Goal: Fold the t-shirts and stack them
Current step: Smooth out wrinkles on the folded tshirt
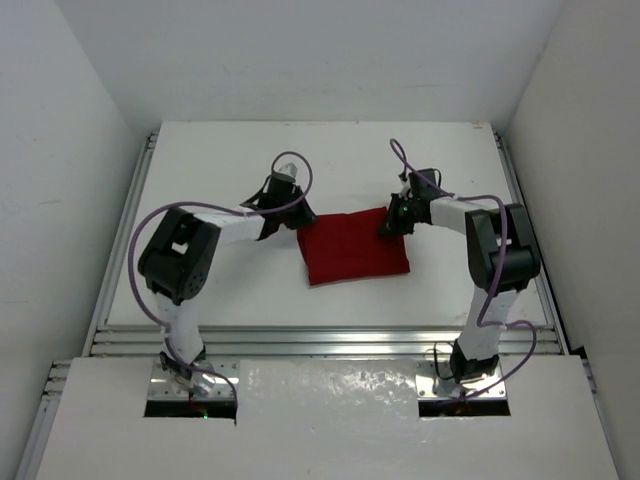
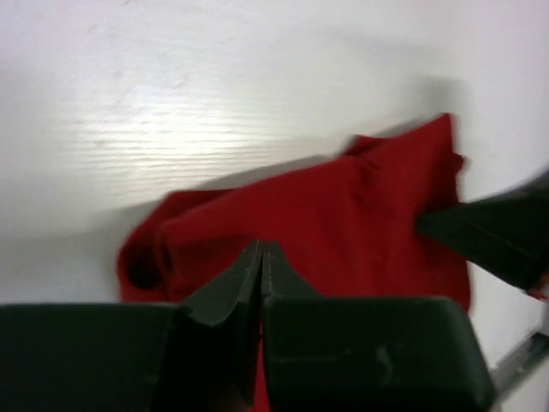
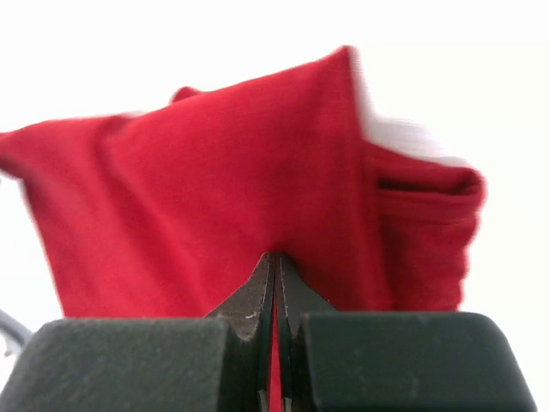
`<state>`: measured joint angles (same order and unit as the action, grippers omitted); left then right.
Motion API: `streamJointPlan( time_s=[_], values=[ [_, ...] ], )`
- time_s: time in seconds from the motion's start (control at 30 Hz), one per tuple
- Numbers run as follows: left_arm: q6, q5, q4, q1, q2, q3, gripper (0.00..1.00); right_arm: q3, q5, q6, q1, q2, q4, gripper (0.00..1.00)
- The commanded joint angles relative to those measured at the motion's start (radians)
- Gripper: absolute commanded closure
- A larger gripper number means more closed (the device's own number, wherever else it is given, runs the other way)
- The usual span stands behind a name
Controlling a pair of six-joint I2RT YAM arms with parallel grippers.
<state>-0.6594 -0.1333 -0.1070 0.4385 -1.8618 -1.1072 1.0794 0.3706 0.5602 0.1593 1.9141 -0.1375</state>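
A dark red t-shirt [image 1: 355, 250] lies folded into a rough rectangle in the middle of the white table [image 1: 220, 290]. My left gripper [image 1: 297, 218] sits at its far left corner. In the left wrist view the left gripper [image 2: 262, 251] has its jaws pressed together low over the t-shirt [image 2: 343, 215], apparently pinching its edge. My right gripper [image 1: 390, 226] is at the far right corner. In the right wrist view the right gripper [image 3: 276, 257] is shut, with a strip of red cloth between its jaws. The t-shirt [image 3: 214, 189] rises bunched in front of it.
Metal rails [image 1: 330, 340] run along the table's front and side edges. White walls close in the left, right and back. A dark finger of the right gripper [image 2: 497, 236] shows at the right of the left wrist view.
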Motion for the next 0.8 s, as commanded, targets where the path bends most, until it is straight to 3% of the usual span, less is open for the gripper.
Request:
streamJointPlan(
  time_s=[0.0, 0.1, 0.27, 0.3, 0.33, 0.4, 0.43, 0.5, 0.6, 0.77],
  values=[
    [0.006, 0.063, 0.038, -0.018, -0.077, -0.031, 1.0, 0.043, -0.163, -0.011, -0.01, 0.04, -0.054, 1.0],
    [0.015, 0.113, 0.046, -0.033, -0.112, -0.011, 1.0, 0.028, -0.205, 0.0, -0.014, 0.049, -0.062, 1.0],
    [0.046, 0.066, 0.041, -0.081, -0.093, -0.054, 1.0, 0.095, -0.11, -0.028, -0.01, 0.005, -0.1, 0.99],
    [0.064, 0.087, 0.071, -0.083, -0.033, -0.065, 1.0, 0.112, -0.092, -0.034, -0.01, -0.036, -0.109, 0.92],
    [0.069, 0.113, 0.091, -0.083, 0.002, -0.075, 0.53, 0.152, -0.076, -0.048, -0.01, -0.062, -0.125, 0.62],
    [0.087, 0.167, 0.105, -0.081, 0.128, -0.079, 0.09, 0.188, -0.065, -0.063, -0.012, -0.136, -0.175, 0.48],
    [0.095, 0.193, 0.105, -0.08, 0.166, -0.06, 0.0, 0.213, -0.102, -0.075, -0.012, -0.157, -0.219, 0.26],
    [0.081, 0.227, 0.161, -0.08, 0.249, -0.01, 0.0, 0.237, -0.165, -0.098, -0.012, -0.191, -0.275, 0.01],
    [0.011, 0.233, 0.24, -0.089, 0.251, 0.056, 0.0, 0.232, -0.263, -0.126, -0.015, -0.162, -0.353, 0.01],
    [-0.06, 0.189, 0.124, -0.101, 0.219, 0.2, 0.0, 0.254, -0.135, -0.164, 0.009, -0.061, -0.286, 0.01]
  ],
)
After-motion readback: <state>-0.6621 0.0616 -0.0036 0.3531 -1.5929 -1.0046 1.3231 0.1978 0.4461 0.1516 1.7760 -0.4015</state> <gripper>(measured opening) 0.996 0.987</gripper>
